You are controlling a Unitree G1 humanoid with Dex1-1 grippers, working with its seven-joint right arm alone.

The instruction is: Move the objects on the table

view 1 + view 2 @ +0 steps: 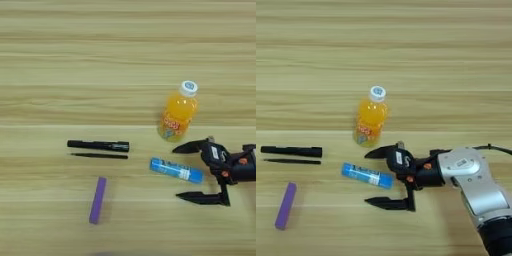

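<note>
Blue glue stick (366, 175) lying flat on worktop (406, 50), centre-right, near side of upright juice bottle (370, 121). Pincer (372, 176) spread wide, fingers straddling stick's right end, apparently lined up to grasp. Marker (98, 145), thin stick (99, 156), purple bar (98, 200) well left.
</note>
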